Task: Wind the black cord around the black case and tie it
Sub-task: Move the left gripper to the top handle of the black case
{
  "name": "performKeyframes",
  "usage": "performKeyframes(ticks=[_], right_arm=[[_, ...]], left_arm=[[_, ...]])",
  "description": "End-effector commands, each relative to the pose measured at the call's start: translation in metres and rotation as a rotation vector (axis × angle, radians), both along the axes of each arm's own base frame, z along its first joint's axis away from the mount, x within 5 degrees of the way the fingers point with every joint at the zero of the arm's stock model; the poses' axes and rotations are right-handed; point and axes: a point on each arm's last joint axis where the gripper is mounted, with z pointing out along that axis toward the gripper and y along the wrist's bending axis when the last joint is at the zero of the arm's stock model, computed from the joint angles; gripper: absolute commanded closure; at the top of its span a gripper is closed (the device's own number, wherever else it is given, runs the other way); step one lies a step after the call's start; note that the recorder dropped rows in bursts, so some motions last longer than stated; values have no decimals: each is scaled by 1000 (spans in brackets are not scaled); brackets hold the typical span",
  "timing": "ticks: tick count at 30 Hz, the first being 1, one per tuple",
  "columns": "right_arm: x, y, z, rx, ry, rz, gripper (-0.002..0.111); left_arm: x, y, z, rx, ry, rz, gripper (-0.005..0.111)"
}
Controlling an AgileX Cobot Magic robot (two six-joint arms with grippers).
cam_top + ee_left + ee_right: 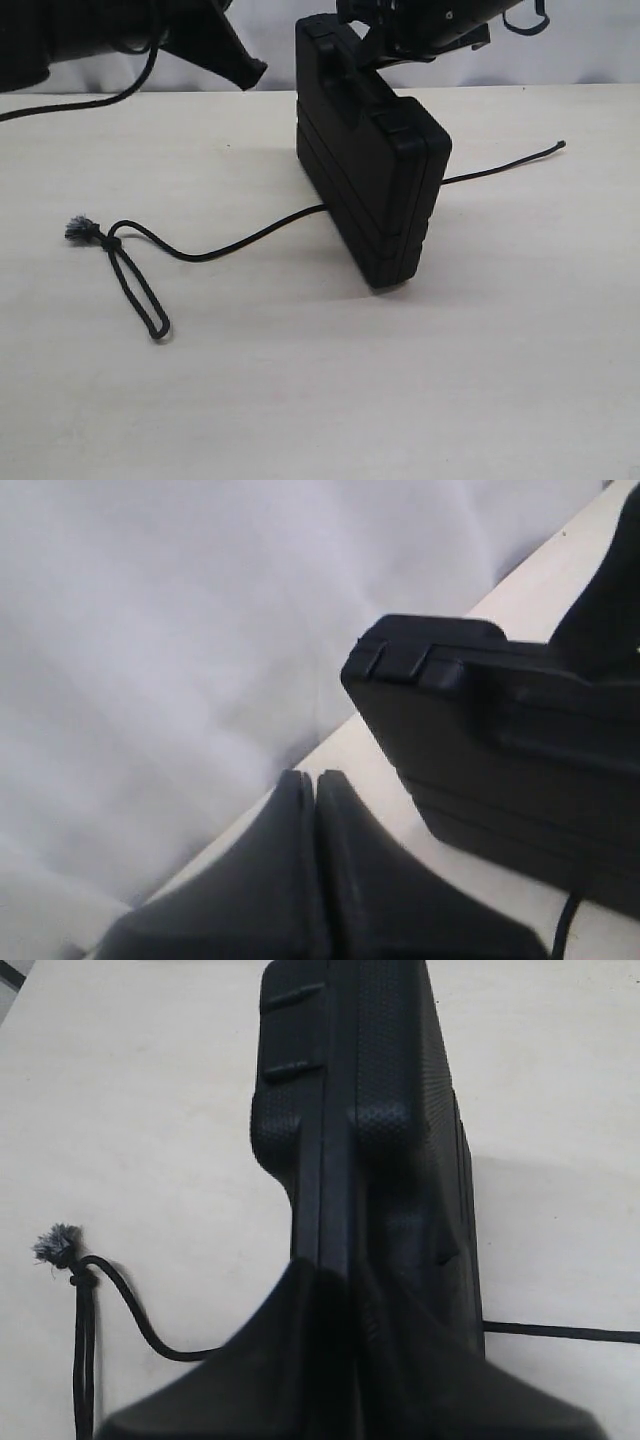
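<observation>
Pale worktop (320, 400), and the black case (370, 170) stands on edge at its middle. Up top, the right fingers (240, 1380) pinch narrowly on its upper edge. Off beside it the left fingers (290, 830) are pressed together, empty. Across the worktop the black cord (200, 255) trails, passing under the case.

I have the matte black rectangular plastic case (370, 190) standing on edge on the pale bench (420, 400), slightly far and right of the middle. The long thin black braided cord (215, 250) lies on the bench and meets the case on both sides; whether it passes under or behind, I cannot tell. Its looped end (140, 290) lies to the left and nearer, its plain end (558, 147) at far right. The right arm's fingers (230, 1380) sit on the case's top edge, one on each side. The left arm's fingers (270, 880) hang at far left above the bench, apart from the case.
</observation>
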Motion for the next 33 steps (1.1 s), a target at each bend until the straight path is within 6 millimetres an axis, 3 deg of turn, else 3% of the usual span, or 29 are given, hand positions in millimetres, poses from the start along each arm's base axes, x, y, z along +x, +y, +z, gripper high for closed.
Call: performKeyframes(ticks=[1, 6, 14, 20, 33], right_arm=[[0, -2, -16, -69, 48, 35, 104], [0, -2, -16, -80, 38, 52, 103], [-1, -2, -17, -89, 40, 68, 76], [-2, -2, -17, -106, 38, 92, 74], [-2, -3, -18, -113, 44, 103, 74]], left_arm=[[-5, 0, -10, -4, 38, -22, 107], [-19, -18, -21, -55, 93, -264, 107], [-24, -22, -26, -81, 121, -329, 107], [-20, -25, -39, -64, 155, -322, 107], [0, -46, -90, -21, 275, -391, 107]])
